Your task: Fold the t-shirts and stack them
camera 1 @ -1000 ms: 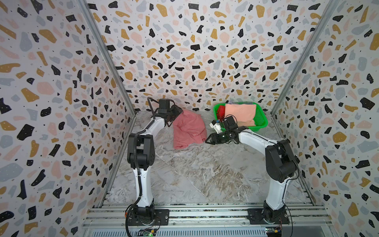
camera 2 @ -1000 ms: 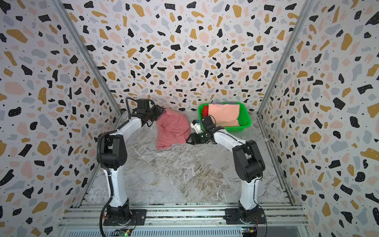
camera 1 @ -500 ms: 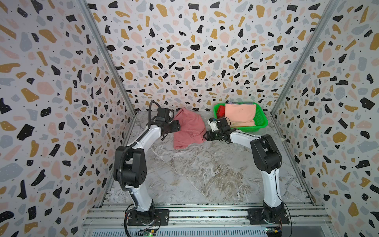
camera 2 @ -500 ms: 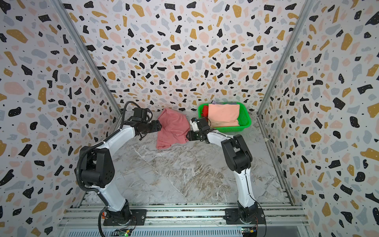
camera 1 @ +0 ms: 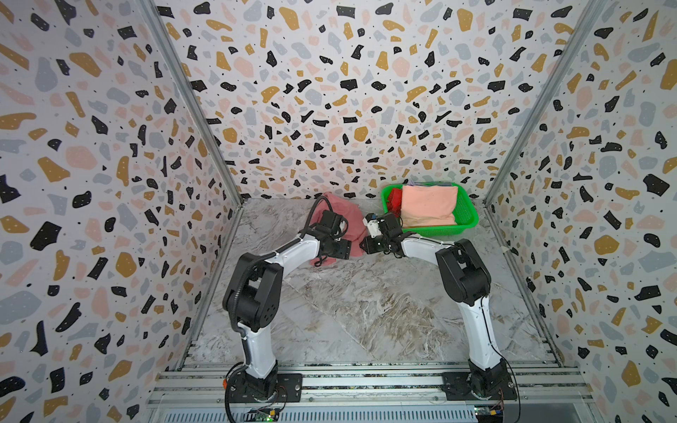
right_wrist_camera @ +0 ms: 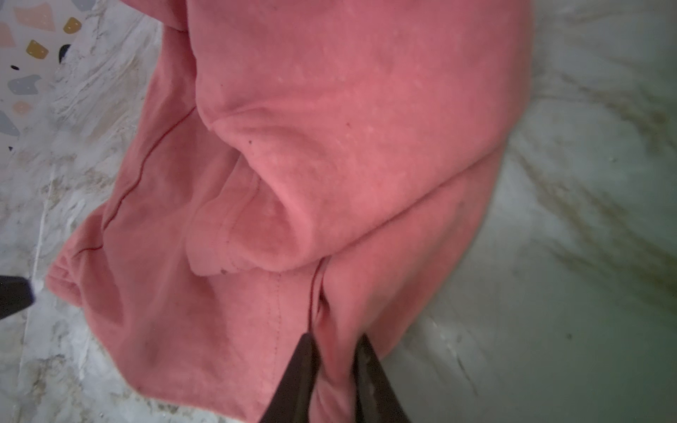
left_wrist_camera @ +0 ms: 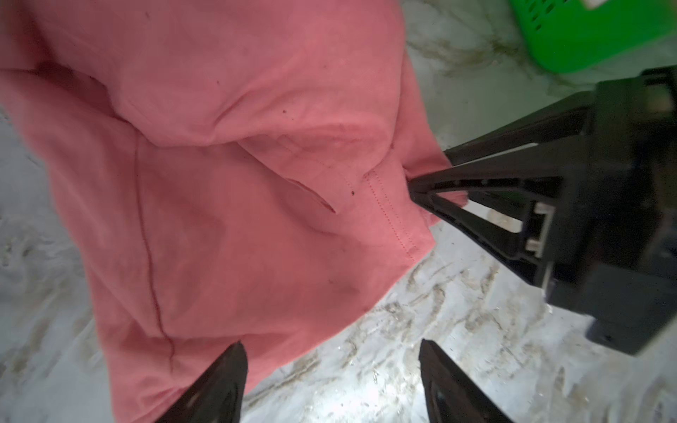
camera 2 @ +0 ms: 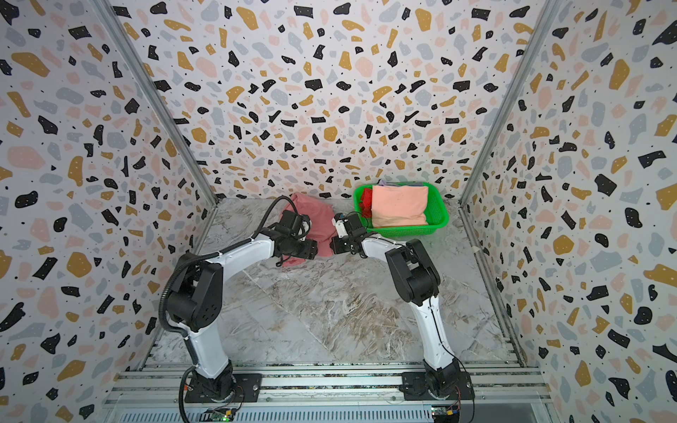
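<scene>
The dusty rose-pink t-shirt (camera 1: 352, 219) (camera 2: 322, 216) lies crumpled on the marble table by the back wall. My right gripper (right_wrist_camera: 333, 340) (camera 1: 362, 244) (camera 2: 331, 244) is shut on a fold at the shirt's (right_wrist_camera: 348, 110) right edge. The left wrist view also shows those fingers (left_wrist_camera: 458, 183) pinching the hem. My left gripper (left_wrist_camera: 329, 348) (camera 1: 346, 252) (camera 2: 313, 252) is open at the shirt's (left_wrist_camera: 238, 183) front edge, one tip over cloth, the other over bare table. A pale peach t-shirt (camera 1: 428, 208) (camera 2: 399, 207) and a bright red one (camera 1: 395, 199) (camera 2: 365, 199) lie in the basket.
The green mesh basket (camera 1: 470, 219) (camera 2: 441, 219) stands at the back right, close to my right wrist. Speckled walls close in the back and both sides. Marble table (camera 1: 366, 311) stretches toward the front rail.
My right gripper has closed on the pink shirt's right edge. My left arm has swung from the shirt's back left to its front edge, jaws a little wider.
</scene>
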Robot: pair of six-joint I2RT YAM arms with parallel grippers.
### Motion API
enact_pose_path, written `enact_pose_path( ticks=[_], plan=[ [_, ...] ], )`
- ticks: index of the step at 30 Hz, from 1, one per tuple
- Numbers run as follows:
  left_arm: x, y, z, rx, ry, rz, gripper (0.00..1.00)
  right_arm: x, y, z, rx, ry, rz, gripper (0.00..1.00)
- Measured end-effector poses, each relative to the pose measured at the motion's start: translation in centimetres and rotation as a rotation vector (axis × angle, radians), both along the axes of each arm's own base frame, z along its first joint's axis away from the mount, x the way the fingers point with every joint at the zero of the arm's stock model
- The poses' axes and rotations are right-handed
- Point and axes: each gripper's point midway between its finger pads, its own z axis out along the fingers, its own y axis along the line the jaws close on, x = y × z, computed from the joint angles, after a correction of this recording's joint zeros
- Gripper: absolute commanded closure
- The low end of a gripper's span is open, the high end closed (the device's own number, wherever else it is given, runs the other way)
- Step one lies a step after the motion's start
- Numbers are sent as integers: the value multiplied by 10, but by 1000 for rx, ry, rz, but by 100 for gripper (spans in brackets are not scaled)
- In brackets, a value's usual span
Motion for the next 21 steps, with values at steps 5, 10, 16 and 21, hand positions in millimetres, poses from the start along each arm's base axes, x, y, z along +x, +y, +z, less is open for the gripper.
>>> enact_pose_path(
  ticks=[5, 10, 16, 21],
  plan=[
    [7, -2, -26, 44, 6, 13, 27, 3, 2, 2, 8, -1, -1, 95],
    [19, -7, -33, 40, -22, 42, 37, 2, 4, 3, 21, 11, -4, 100],
    [38, -16, -40, 15, -50, 72, 90, -4, 7, 3, 41, 41, 19, 100],
    [38, -17, -45, 21, -47, 79, 100, -6, 5, 3, 57, 62, 26, 100]
  ],
)
